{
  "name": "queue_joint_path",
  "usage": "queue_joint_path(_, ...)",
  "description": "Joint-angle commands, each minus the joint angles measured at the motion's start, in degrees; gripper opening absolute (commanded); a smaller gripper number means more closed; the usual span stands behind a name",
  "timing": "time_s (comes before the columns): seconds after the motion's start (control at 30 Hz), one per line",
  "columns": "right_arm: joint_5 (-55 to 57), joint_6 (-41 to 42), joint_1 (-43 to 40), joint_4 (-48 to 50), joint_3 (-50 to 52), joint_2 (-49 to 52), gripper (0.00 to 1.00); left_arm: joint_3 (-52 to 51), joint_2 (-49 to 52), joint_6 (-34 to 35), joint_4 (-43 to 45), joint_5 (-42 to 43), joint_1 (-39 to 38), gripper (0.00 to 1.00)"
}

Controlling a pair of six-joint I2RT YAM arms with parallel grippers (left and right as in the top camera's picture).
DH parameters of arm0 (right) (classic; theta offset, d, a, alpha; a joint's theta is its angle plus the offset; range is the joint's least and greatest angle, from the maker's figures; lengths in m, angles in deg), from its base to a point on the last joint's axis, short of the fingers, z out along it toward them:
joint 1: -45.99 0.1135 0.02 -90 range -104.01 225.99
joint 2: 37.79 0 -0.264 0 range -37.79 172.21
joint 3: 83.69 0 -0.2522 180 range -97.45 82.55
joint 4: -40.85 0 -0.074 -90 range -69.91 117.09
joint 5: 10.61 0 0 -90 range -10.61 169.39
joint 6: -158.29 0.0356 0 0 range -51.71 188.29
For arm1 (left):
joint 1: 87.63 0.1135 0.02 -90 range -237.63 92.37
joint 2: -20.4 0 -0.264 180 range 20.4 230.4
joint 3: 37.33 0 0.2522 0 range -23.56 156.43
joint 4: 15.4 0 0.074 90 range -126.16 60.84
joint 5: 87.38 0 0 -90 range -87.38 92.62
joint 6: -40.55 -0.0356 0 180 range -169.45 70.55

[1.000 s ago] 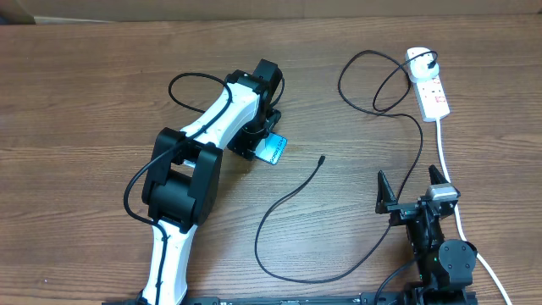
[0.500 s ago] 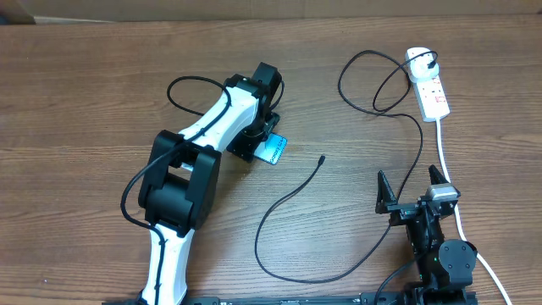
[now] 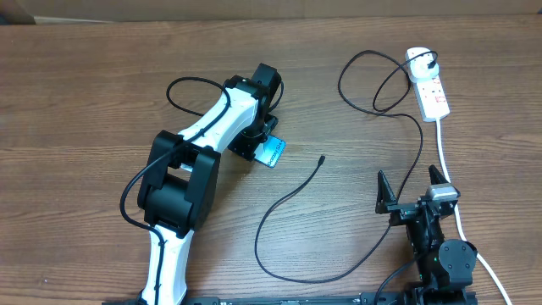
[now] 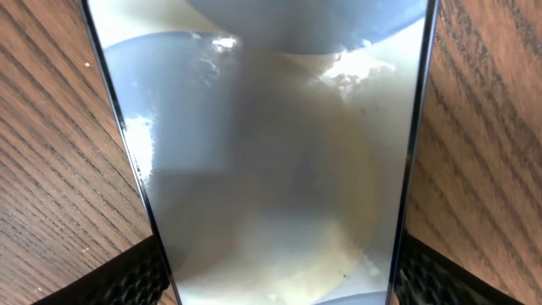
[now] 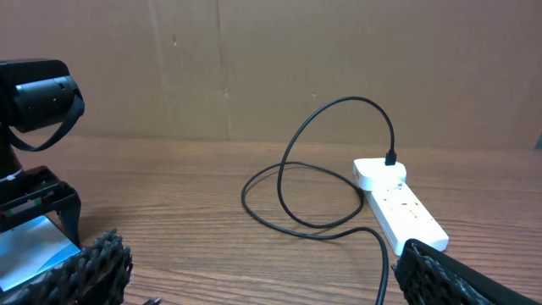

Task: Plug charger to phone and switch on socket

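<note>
The phone (image 3: 273,151) lies on the desk (image 3: 85,102) under the left wrist, probably so it can be steadied before the cable goes in. The left fingers (image 4: 140,275) stand wide apart, one along each long edge of it, but I cannot tell whether they press on it or only flank it. The charger (image 3: 323,158) lies loose, its free tip on the desk near the phone and its plug already in the socket (image 3: 432,85) at the far right, while the right fingers (image 3: 383,188) are spread fully and hold nothing, well above the desk beside the white lead.
</note>
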Motion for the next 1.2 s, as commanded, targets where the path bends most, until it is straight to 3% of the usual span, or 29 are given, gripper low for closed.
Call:
queue_joint_path(0.0,0.52,-0.09,0.39,0.26,0.59,-0.46,1.0,-3.23,4.15,-0.09,0.57,-0.85,-0.26,0.74)
queue_joint_path(0.17,0.52,-0.09,0.39,0.26,0.59,-0.46,1.0,-3.19,4.0,-0.09,0.13,-0.83,-0.24,0.66)
queue_joint_path(0.73,0.52,-0.09,0.39,0.26,0.59,-0.46,1.0,-3.08,-0.5,-0.11,-4.42,0.79,2.4,0.68)
queue_joint_path(1.17,0.52,-0.09,0.39,0.26,0.59,-0.46,1.0,-3.08,-3.3,-1.53,-5.7,10.93,4.55,0.7)
